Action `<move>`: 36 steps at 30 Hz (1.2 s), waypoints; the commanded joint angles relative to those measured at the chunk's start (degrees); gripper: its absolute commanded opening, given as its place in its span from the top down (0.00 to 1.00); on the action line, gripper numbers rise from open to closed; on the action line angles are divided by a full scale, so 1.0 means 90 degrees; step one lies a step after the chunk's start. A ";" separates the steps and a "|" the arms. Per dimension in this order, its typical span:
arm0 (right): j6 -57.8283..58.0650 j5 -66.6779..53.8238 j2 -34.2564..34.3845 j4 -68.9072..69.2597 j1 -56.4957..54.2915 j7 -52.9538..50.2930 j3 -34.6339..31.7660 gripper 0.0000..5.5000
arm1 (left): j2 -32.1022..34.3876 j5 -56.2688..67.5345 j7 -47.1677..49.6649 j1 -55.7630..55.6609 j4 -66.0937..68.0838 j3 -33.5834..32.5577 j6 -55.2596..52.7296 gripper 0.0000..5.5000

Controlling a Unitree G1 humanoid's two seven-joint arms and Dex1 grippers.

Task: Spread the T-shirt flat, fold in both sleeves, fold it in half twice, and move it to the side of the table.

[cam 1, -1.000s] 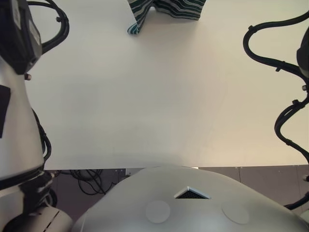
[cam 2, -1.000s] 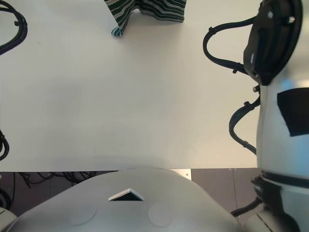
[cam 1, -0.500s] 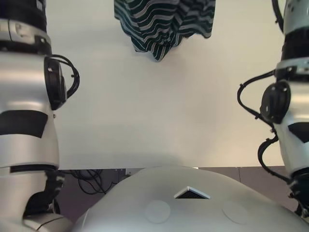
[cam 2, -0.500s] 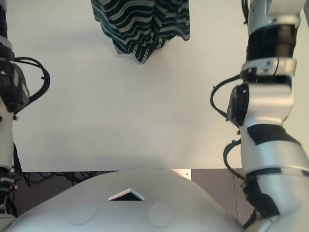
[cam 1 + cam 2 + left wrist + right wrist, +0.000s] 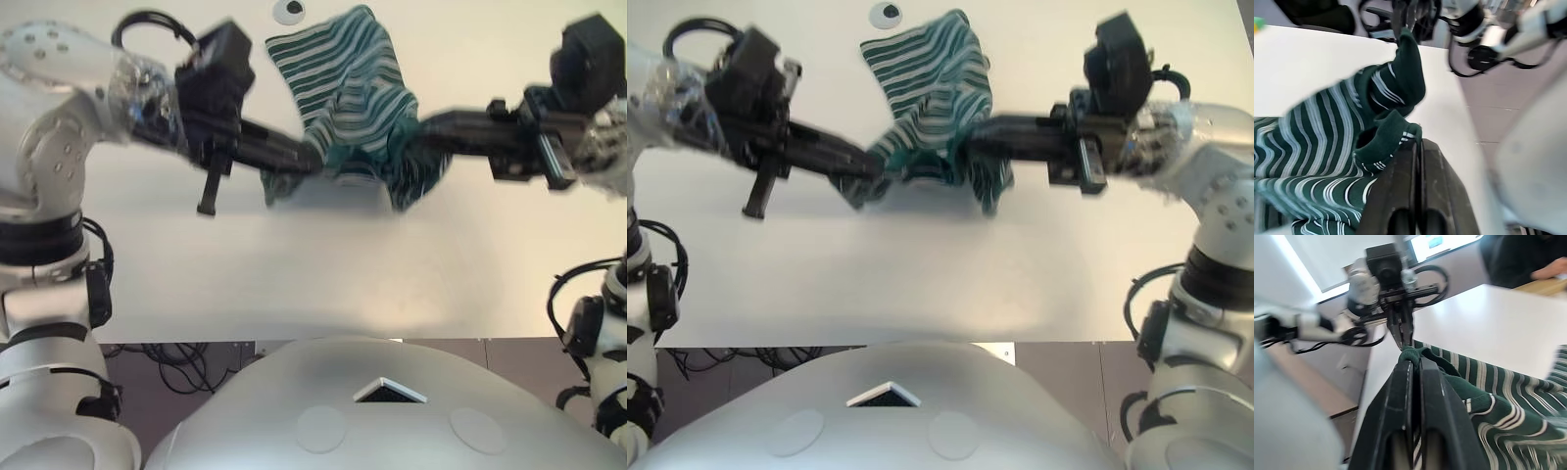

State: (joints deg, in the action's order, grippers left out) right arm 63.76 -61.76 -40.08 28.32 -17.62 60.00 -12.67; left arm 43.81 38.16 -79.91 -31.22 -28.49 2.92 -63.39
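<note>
- Gripping the T-shirt [image 5: 348,88] w/ both grippers: green fabric w/ pale wavy stripes, bunched up and not flat, at the far middle of the white table [image 5: 294,264].
- L gripper [image 5: 315,165]: comes in from the robot's left. Its long black fingers are pressed together on a dark green hem fold at the shirt's near left edge.
- Left wrist view agrees: fingers [image 5: 1442,186] are shut tight, w/ a rolled, cuff-like edge of the shirt [image 5: 1327,147] pinched at their tips.
- R gripper [image 5: 415,125]: comes in from the right, a bit farther up the table than the L one, fingers closed on the shirt's right edge.
- Right wrist view: both fingers [image 5: 1396,401] are clamped together w/ a dark green hem loop caught at the tips. Striped cloth [image 5: 1508,401] drapes off to one side.
- The two grippers' tips point at each other across the shirt, near but apart. Cloth sags between them, and a lobe hangs down below the R gripper's tips.
- Far part of the shirt fans out toward the table's far edge. Can't tell the sleeves apart in the bunch.
- Small round black-and-white obj [image 5: 289,10] sits on the table just beyond the shirt's far left corner. Can't tell what it is.
- Cables [image 5: 176,357] show below the table's near edge.
</note>
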 commanded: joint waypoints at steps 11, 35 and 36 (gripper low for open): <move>0.0045 -0.0187 -0.1066 0.1900 0.2424 -0.0965 0.0777 1.00 | 0.2019 0.0088 0.0712 0.2383 -0.1666 0.0538 0.0487 0.99; -0.2926 0.3075 -0.0023 -0.3752 -0.4028 -0.0376 0.2174 1.00 | 0.0144 -0.2585 0.0400 -0.3485 0.5193 0.1775 0.3961 0.99; -0.3276 0.3481 0.0013 -0.4269 -0.4356 -0.0119 0.2432 1.00 | 0.0000 -0.2894 0.0295 -0.3881 0.5973 0.1905 0.4396 0.99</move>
State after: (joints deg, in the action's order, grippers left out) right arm 39.70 -36.70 -40.93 -2.31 -50.25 54.24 4.93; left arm 46.12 17.65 -74.72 -58.70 13.05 17.58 -30.96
